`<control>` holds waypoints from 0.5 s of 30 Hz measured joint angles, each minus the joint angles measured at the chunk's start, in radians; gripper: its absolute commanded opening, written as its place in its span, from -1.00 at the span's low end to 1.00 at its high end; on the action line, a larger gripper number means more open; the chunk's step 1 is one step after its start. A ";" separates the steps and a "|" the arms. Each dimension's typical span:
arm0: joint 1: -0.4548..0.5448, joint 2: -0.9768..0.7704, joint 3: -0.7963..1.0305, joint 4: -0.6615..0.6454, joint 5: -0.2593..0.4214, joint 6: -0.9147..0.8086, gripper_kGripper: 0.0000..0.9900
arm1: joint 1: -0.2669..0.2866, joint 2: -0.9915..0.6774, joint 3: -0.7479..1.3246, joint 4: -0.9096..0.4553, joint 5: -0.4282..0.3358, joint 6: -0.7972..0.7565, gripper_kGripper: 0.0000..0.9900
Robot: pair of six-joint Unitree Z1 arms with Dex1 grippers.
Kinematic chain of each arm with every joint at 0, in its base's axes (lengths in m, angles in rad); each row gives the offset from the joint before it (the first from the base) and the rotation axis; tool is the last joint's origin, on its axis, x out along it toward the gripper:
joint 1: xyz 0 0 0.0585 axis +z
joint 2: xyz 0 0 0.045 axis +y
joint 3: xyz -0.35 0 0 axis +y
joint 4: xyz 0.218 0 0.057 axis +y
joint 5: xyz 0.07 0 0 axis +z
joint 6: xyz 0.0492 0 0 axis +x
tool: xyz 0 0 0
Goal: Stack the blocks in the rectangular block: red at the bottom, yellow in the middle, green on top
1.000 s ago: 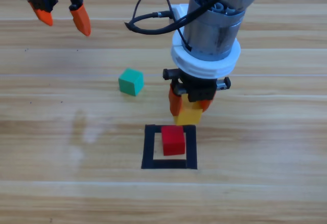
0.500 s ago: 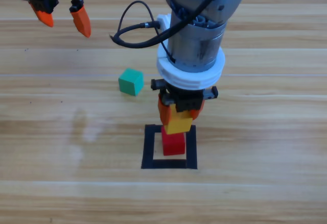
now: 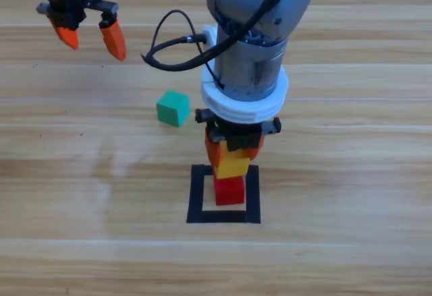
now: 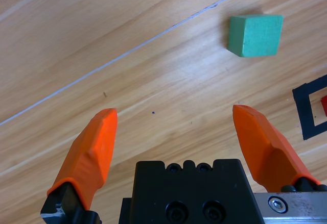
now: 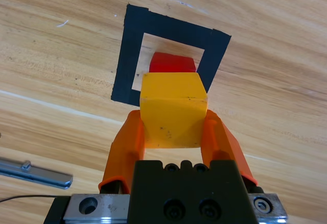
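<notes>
Two orange jaws of the right gripper [image 3: 233, 156] clamp the yellow cube [image 3: 233, 166] by opposite flat sides – seemingly light and rigid – above the red cube [image 3: 229, 190] inside the black tape rectangle [image 3: 197, 195]. The left gripper [image 3: 90, 34] is starting to move, jaws apart; the green cube [image 3: 173, 108] sits nearby.

Looks like a robotics lab bench: bare wooden table [image 3: 351, 255], black tape rectangle [image 3: 223, 194] marked on it, plain foam cubes in red [image 3: 229, 190], yellow [image 3: 233, 167], green [image 3: 173, 108] on or just beside that rectangle.
</notes>
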 measured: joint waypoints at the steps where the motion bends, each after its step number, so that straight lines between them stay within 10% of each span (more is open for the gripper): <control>1: 0.000 0.003 0.000 0.000 0.000 0.000 0.94 | 0.000 0.012 -0.003 0.000 0.000 0.000 -1.00; 11: 0.000 0.006 0.000 0.000 -0.004 0.003 0.93 | 0.001 0.035 -0.008 0.000 -0.002 0.001 -0.92; 15: 0.000 0.019 0.000 0.000 -0.004 0.004 0.92 | 0.001 0.037 -0.013 0.000 -0.002 0.001 0.92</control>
